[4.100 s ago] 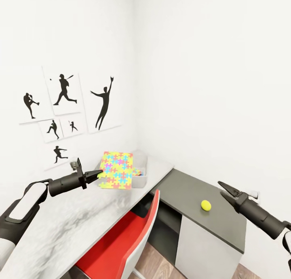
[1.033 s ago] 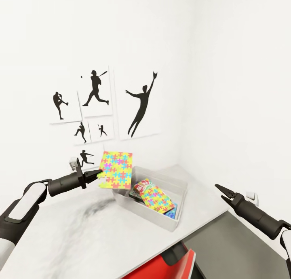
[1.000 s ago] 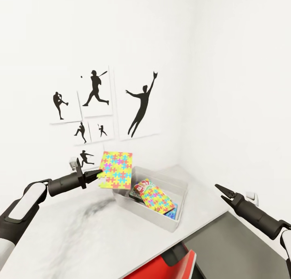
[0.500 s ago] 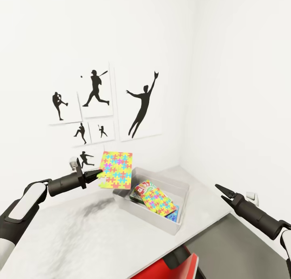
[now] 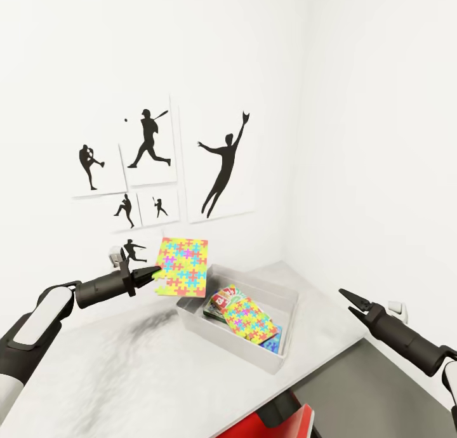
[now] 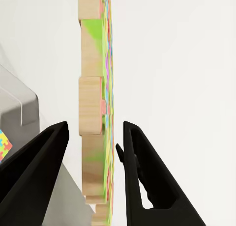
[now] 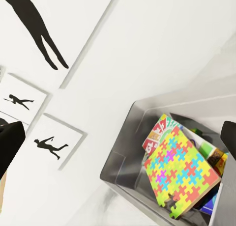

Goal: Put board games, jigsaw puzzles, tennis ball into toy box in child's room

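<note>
as before, left claw (image 5: 154, 273) grips jigsaw puzzle (image 5: 183, 266) beside toy box (image 5: 190, 312).

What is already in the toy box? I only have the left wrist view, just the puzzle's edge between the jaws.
Observer: A second jigsaw puzzle lies flat in the toy box, on top of other printed boxes.
Operator: Is my puzzle over the box?
Observer: The held puzzle hangs upright at the box's left end, above rim level; whether it is past the rim I cannot tell.
Operator: And the right arm?
Observer: The right gripper is open and empty, right of the box.
</note>
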Controlling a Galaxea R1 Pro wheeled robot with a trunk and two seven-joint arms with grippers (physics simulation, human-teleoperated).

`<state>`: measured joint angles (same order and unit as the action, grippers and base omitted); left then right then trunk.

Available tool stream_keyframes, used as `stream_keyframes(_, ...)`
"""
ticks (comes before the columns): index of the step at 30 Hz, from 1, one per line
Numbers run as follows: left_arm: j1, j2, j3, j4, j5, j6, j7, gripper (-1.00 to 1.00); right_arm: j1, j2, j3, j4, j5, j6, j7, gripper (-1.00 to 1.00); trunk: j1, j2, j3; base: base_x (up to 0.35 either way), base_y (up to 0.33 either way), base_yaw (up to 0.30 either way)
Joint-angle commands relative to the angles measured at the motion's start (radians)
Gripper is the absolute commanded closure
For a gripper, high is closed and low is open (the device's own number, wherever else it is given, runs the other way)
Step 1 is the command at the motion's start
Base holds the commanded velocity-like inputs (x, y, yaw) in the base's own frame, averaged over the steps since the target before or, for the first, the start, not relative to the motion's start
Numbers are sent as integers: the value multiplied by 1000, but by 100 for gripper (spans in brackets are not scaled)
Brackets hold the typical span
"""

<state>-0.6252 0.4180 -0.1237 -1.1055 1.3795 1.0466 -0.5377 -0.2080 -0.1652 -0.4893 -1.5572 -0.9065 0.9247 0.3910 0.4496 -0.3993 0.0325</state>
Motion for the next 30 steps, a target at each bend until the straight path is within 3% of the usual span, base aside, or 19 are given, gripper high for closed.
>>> stream_keyframes(1, -1, 1, -2, 1, -5, 1, -8, 100, -1, 1, -2, 0, 6, 5, 7, -100, 0, -1, 0, 5, 0, 0)
stream_keyframes(17, -1, -9, -2, -1, -11, -1, -3, 100, -1, 4, 1, 0, 7, 4, 6, -100, 0, -1, 0, 0, 0, 0)
stream_keyframes(21, -23, -27, -25, 22, -29, -7, 7, 100, -1, 19, -10, -1, 3, 8, 14, -100, 0, -1, 0, 0, 0, 0)
stream_keyframes(30, -73, -27, -73, 68, -31, -5, 2, 100, -2, 16, -8, -1, 2, 6, 13, -100, 0, -1, 0, 0, 0, 0)
